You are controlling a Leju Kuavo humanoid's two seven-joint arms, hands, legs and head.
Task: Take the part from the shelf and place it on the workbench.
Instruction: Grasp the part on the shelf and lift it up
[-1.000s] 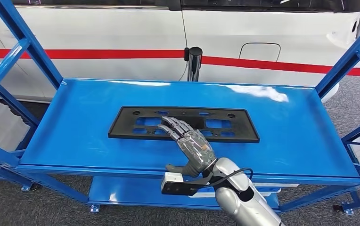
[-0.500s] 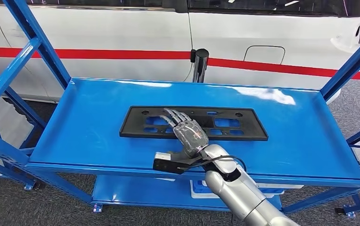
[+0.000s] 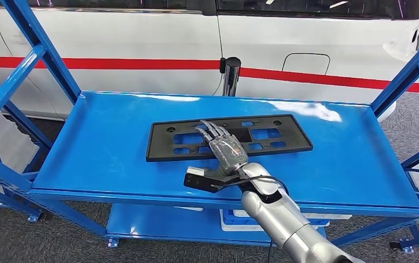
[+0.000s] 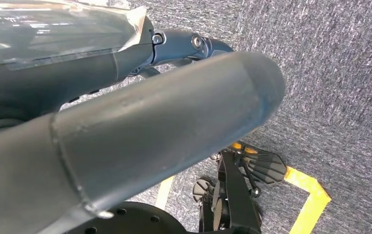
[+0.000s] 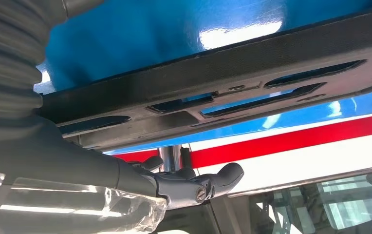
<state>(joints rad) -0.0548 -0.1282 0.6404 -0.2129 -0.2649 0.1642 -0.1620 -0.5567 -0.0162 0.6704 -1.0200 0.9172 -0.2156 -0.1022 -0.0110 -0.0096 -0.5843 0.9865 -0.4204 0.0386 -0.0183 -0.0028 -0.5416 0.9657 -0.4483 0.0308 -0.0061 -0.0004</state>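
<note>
While held between the right hand's fingers and thumb, hangs tilted just above the middle of the blue shelf deck [image 3: 97, 142] as a black slotted mounting plate [image 3: 292, 137], slightly askew to the deck's front edge and well inside its raised rim. Seen from the right wrist as a long dark bar [image 5: 252, 58] against the blue. Covered across its near edge by the right hand [image 3: 225, 149], with fingers [image 3: 210, 129] stretched out flat over the slots and the thumb [image 5: 223, 176] under the plate's near edge, so still holding it by the look of it. Likely to skate on the glossy paint if dragged with only downward pressure, turning further or running toward the front lip and dropping to the lower deck. Could also snag fingertips in the slots and tip the thin panel up unevenly. Hard to lift without keeping the thumb under an edge; risks bending or flicking it otherwise. Worth minding the blue uprights and the white car [image 3: 141, 38] with its red stripe behind when swinging so long a piece out. No help from the left hand [image 4: 140, 131], hanging over grey carpet; released, not clenched.
</note>
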